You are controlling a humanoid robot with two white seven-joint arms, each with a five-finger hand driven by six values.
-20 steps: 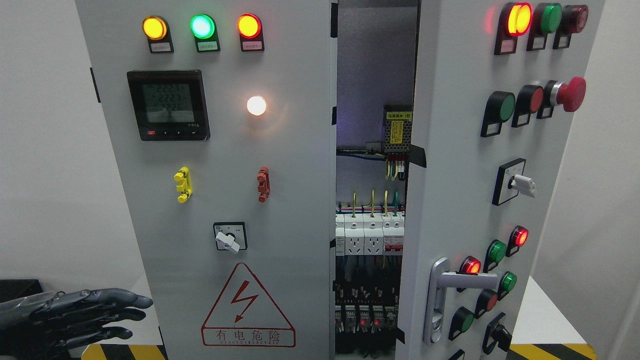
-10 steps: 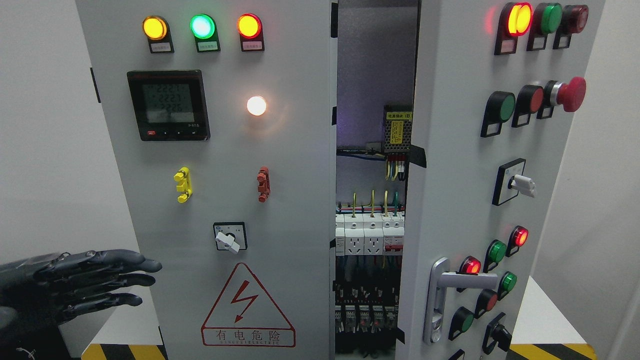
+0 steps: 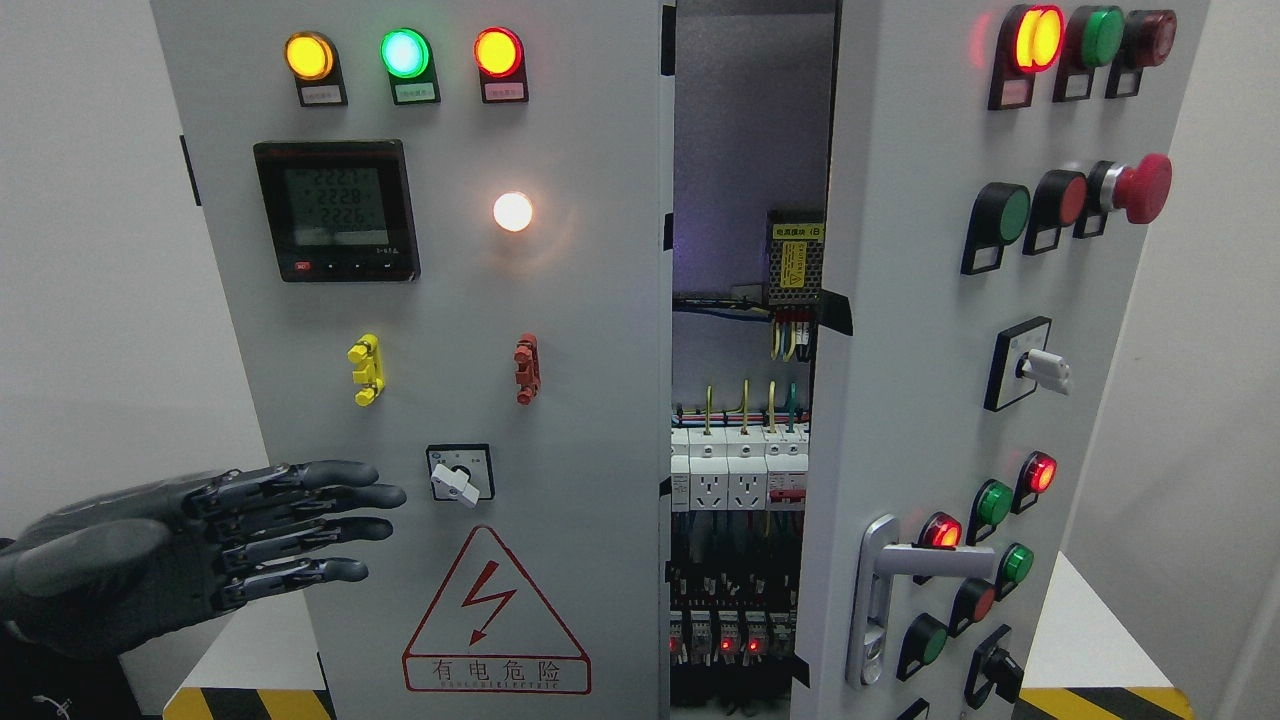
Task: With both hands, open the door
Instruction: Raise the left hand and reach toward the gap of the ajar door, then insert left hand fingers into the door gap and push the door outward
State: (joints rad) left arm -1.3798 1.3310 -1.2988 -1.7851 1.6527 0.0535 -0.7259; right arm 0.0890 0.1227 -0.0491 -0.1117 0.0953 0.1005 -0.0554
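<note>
Left hand, fingers spread, empty, near warning sign reading "有电危险".

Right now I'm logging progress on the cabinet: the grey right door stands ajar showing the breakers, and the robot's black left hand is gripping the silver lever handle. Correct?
Not quite. In the head view the black left hand grips nothing: its fingers are stretched out in front of the lower part of the grey left door, well away from the silver lever handle on the grey right door. That door does stand ajar, showing the breakers.
</note>
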